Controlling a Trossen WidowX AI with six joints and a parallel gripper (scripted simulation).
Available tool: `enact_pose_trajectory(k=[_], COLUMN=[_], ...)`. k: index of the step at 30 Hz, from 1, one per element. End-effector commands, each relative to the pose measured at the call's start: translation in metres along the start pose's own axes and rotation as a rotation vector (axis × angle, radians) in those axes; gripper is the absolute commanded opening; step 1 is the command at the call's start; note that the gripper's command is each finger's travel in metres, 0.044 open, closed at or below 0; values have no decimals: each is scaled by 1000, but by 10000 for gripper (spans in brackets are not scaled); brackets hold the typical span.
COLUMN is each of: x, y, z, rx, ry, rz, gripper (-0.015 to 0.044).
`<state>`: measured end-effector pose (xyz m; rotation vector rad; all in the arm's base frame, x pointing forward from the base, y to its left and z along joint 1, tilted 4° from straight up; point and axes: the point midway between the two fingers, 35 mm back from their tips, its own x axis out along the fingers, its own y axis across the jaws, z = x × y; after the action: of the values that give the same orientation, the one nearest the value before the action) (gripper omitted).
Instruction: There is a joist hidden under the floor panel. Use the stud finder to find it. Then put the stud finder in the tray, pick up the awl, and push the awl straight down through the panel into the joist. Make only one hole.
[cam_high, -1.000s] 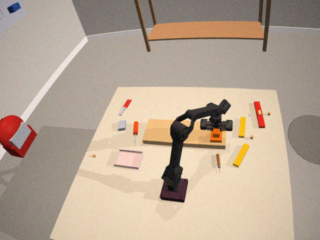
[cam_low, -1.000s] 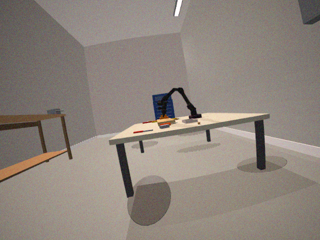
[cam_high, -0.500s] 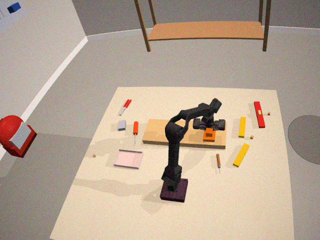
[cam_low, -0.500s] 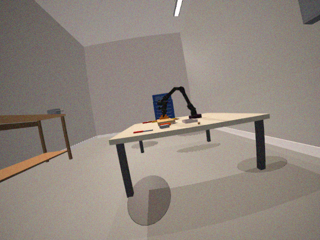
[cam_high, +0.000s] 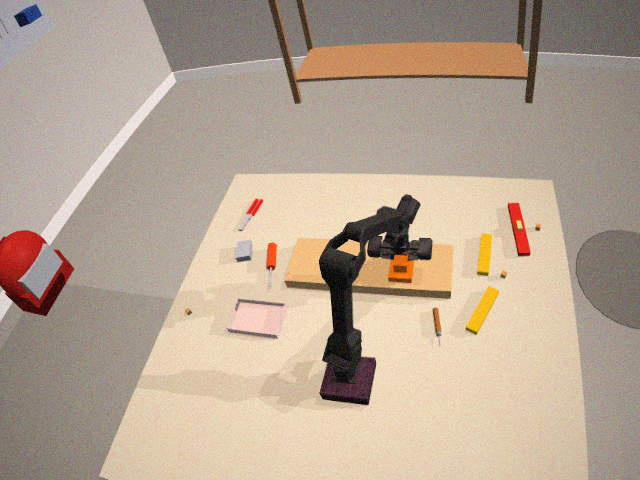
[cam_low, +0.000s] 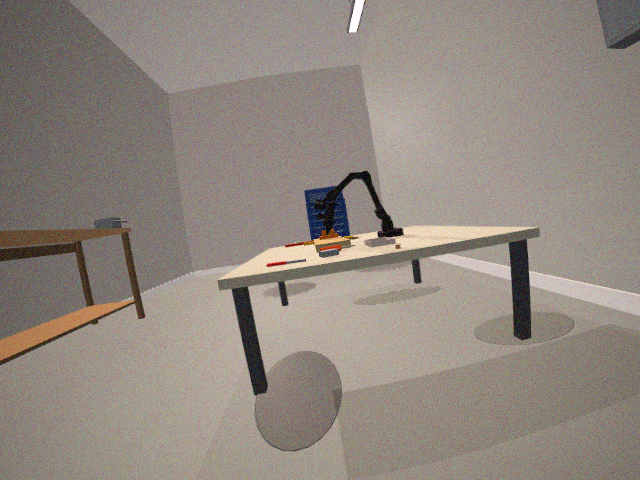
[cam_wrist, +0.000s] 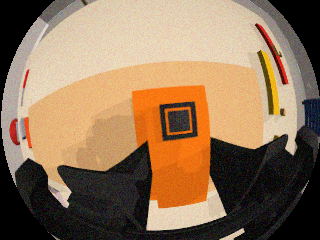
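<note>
Stud finder in grip, over the floor panel

Tool (cam_high: 400, 253) (cam_low: 327, 230) (cam_wrist: 175, 142): one, black, pointing down; its fingers stood part-way open, closed upon the sides of the stud finder.
Stud finder (cam_high: 401, 268) (cam_low: 329, 235) (cam_wrist: 171, 150): one, orange, with a dark square on its face; located at the right-hand part of the panel in the top view. Contact with the panel could not be told.
Floor panel (cam_high: 322, 280) (cam_low: 332, 244) (cam_wrist: 235, 90): one, pale wood, flat on the worktop (cam_high: 439, 413) (cam_low: 465, 238) (cam_wrist: 175, 30).
Awl (cam_high: 437, 321): one, brown-handled, lying near the panel, apart from it.
Tray (cam_high: 253, 334) (cam_low: 379, 241): one, shallow, pinkish, with the stud finder outside it.
Screwdriver (cam_high: 271, 256): one, red-orange handle, between the grey block (cam_high: 243, 250) (cam_low: 328, 253) and the panel.
Yellow bars: two, one (cam_high: 484, 254) (cam_wrist: 270, 82) beyond the other (cam_high: 482, 310).
</note>
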<state>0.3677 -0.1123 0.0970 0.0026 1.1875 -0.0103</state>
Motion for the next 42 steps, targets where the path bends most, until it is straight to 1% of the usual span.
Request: enact_pose_trajectory(k=[1, 42], x=[0, -2], y=[17, 164], z=[-1, -1], rx=[-4, 1], ry=[0, 0], rz=[4, 19], gripper=[0, 0])
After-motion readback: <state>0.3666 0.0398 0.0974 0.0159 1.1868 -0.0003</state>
